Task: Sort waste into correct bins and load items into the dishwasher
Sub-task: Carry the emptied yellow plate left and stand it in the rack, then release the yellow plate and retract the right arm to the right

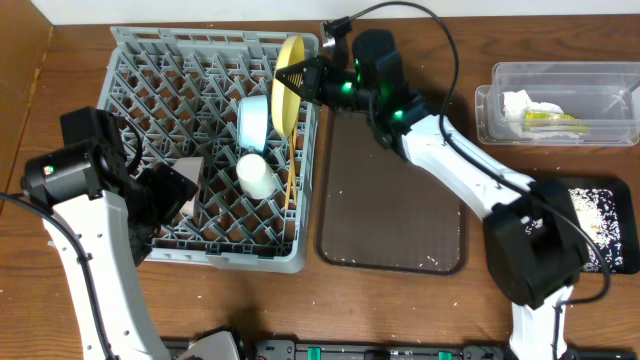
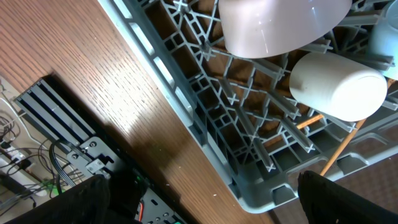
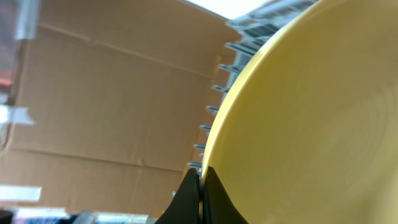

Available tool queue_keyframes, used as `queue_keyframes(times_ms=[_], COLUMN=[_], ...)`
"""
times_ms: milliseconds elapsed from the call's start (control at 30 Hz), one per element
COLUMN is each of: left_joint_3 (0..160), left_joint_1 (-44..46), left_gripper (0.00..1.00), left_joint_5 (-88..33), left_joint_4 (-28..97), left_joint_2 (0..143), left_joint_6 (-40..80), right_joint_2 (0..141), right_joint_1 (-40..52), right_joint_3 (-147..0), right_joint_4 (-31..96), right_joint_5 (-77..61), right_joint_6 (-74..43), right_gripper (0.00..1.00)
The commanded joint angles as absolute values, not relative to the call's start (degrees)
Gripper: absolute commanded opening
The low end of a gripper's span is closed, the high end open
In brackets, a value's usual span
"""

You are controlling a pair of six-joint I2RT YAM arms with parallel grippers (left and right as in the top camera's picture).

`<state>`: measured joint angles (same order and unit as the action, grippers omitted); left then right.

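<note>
The grey dish rack holds the light blue bowl, the cream cup, the wooden chopsticks and the pink saucer. My right gripper is shut on the rim of the large yellow plate and holds it on edge over the rack's right side; the pinch shows in the right wrist view on the plate. My left gripper is open and empty over the rack's front left. The left wrist view shows the saucer, cup and chopsticks.
A dark brown serving tray lies right of the rack. The clear tub at the far right holds the white napkin and the wrapper. The black tray at the right edge holds whitish crumbs.
</note>
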<state>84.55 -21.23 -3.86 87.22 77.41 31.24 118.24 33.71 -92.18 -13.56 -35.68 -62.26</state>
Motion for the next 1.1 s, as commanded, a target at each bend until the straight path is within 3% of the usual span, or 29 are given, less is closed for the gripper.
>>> queue_keyframes(times_ms=[0, 100, 167, 333, 567, 667, 800, 1000, 1067], left_joint_3=[84.6, 84.6, 84.6, 84.6, 84.6, 84.6, 84.6, 84.6, 84.6], left_joint_1=[-21.5, -21.5, -21.5, -21.5, -21.5, -21.5, -21.5, -21.5, -21.5], left_gripper=[0.98, 0.98, 0.98, 0.98, 0.98, 0.98, 0.98, 0.98, 0.98], left_joint_5=[-2.9, -2.9, -2.9, -2.9, -2.9, -2.9, -2.9, -2.9, -2.9], left_joint_4=[87.5, 87.5, 87.5, 87.5, 87.5, 87.5, 87.5, 87.5, 87.5], left_joint_2=[77.3, 77.3, 77.3, 77.3, 77.3, 77.3, 77.3, 77.3, 77.3], left_joint_6=[30.7, 30.7, 30.7, 30.7, 30.7, 30.7, 30.7, 30.7, 30.7], right_joint_2=[120.0, 120.0, 119.9, 119.5, 111.8, 105.1, 95.3, 85.8, 83.5], right_joint_1=[33.2, 32.8, 32.8, 31.9, 28.8, 27.5, 26.5, 26.3, 26.2], right_joint_3=[-92.6, -92.6, -92.6, -94.1, -98.0, -98.5, -98.5, -98.5, -98.5], right_joint_4=[-13.9, -13.1, -13.5, -13.3, 2.5, 17.8, 36.3, 57.5, 67.2], right_joint_5=[-35.0, -35.0, -35.9, -41.7, -42.5, -33.0, -16.3, 0.4, 8.4], right_joint_6=[-63.4, -63.4, -63.4, -62.2, -52.3, -43.6, -33.5, -27.1, -27.2], right_gripper=[0.01, 0.01, 0.23, 0.56, 0.59, 0.61, 0.73, 0.77, 0.99])
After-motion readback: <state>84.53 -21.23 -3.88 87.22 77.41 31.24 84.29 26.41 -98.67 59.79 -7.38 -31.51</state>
